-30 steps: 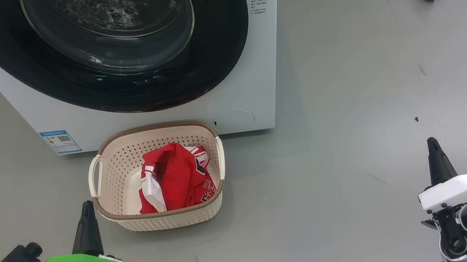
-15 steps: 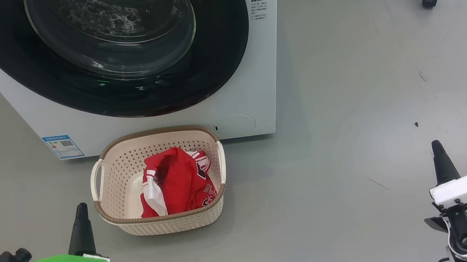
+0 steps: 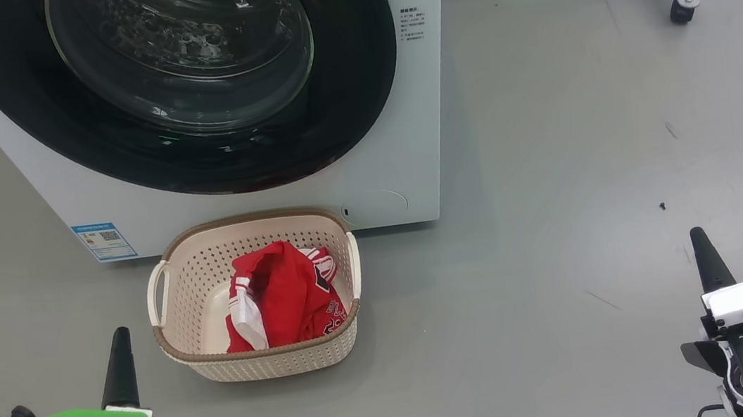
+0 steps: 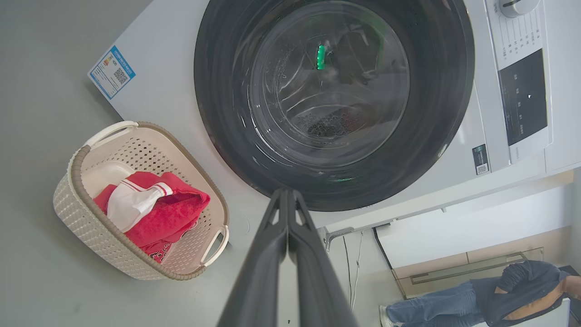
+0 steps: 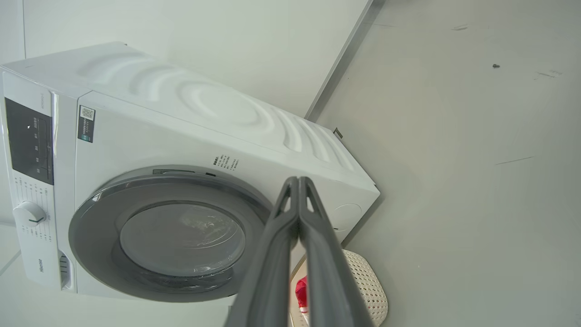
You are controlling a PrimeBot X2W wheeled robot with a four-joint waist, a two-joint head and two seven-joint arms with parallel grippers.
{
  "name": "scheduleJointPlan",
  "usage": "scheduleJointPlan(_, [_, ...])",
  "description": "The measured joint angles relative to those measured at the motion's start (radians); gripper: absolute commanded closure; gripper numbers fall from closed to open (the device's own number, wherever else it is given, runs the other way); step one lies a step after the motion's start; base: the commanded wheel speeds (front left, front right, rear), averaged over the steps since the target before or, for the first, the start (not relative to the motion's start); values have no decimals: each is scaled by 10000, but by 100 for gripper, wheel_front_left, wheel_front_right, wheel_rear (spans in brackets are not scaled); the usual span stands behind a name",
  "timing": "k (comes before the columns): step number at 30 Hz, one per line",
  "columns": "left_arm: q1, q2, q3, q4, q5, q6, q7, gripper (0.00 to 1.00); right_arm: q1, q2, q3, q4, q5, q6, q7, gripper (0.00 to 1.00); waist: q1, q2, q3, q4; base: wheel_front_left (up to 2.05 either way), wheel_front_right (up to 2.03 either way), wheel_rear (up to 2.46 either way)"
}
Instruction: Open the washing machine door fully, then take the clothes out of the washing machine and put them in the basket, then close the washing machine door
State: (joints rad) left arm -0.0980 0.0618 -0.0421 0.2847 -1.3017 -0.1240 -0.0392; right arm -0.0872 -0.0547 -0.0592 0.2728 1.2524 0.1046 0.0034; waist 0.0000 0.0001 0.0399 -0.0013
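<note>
Head view has the left tool (image 3: pixel 119 338) at lower left and the right tool (image 3: pixel 700 240) at lower right, each with its two dark fingers clenched together on nothing, above the grey floor (image 3: pixel 556 214). Near the left tool stands the basket (image 3: pixel 245 222), holding the red clothes (image 3: pixel 283 297), right in front of the washing machine (image 3: pixel 401 162). Above it, the washing machine door (image 3: pixel 358 97) lies closed against the front.

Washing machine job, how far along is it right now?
Looks essentially finished. Done: the red clothes lie in the basket, and the washing machine door sits closed. In hand: nothing; the left gripper and right gripper are shut and empty. Left: nothing obvious.
</note>
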Motion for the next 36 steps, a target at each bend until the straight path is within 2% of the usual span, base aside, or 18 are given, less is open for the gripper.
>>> scheduleJointPlan(29, [107, 171, 391, -84, -3545, 0, 832, 100, 0, 98, -642, 15, 3434, 117, 949, 100, 0, 0, -365, 11, 0, 0, 0])
scheduleJointPlan(36, [118, 178, 407, -84, -3622, 0, 836, 100, 0, 102, -667, 17, 3561, 119, 974, 100, 0, 0, -371, 11, 0, 0, 0])
